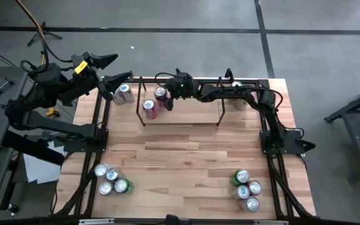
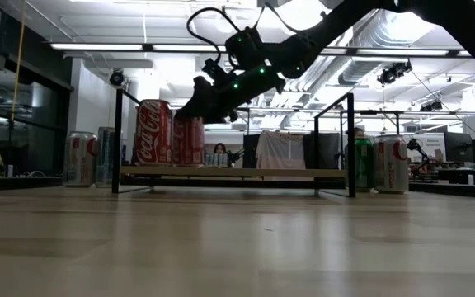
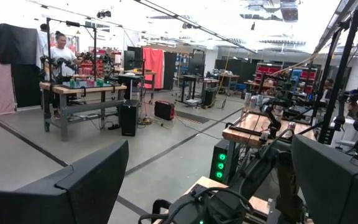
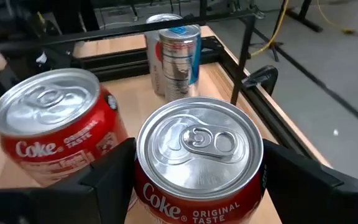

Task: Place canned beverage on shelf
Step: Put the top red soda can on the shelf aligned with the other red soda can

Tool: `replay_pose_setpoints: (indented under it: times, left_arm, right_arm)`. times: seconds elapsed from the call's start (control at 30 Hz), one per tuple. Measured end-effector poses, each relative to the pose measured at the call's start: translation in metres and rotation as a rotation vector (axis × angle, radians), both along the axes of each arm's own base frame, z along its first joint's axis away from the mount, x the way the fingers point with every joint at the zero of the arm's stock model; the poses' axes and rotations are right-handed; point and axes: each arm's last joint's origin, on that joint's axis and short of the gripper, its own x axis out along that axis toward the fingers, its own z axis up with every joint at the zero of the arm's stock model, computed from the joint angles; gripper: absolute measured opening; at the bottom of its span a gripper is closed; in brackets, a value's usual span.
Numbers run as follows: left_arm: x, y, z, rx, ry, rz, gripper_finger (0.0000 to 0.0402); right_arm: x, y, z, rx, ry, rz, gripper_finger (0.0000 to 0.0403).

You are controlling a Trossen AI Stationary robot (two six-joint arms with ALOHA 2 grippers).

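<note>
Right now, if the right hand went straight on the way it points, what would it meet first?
The right hand has a Coke can between its fingers. Beyond that, the pair of silver cans by the table's corner looks first in line, though depth is unclear.

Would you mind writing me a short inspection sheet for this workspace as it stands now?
Surface: wooden table, middle bare.
Job's things: shelf at the far edge holds two red Coke cans; the second Coke can stands between the right gripper's fingers.
Clutter: two cans left of the shelf, two cans right of it; near-left can cluster; near-right can cluster.
Grippers: right gripper over the shelf, jaws either side of the can; whether it grips or has let go is unclear. Left gripper open, raised beyond the table's far-left corner.
Cables: orange cable on the floor.
Surroundings: workshop; a person at a distant bench.
</note>
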Motion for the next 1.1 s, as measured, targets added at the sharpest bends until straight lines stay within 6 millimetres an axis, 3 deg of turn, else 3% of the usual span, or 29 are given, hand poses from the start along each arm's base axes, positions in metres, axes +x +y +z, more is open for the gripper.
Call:
replay_pose_setpoints:
  times: [0.3,0.63,1.1]
  left_arm:
    - [0.0,0.0,0.0,-0.015,-0.01,-0.002,0.0367]
    - [0.0,0.0,0.0,-0.016,-0.011,0.0,0.0367]
    - [0.0,0.0,0.0,-0.015,-0.01,0.0,0.0367]
  right_arm:
    - [0.005,-0.002,-0.003,-0.041,-0.039,-0.003,0.0287]
    - [0.033,-0.011,0.002,-0.006,-0.012,0.055,0.0293]
    - [0.03,-0.019,0.007,0.034,-0.002,0.047,0.0314]
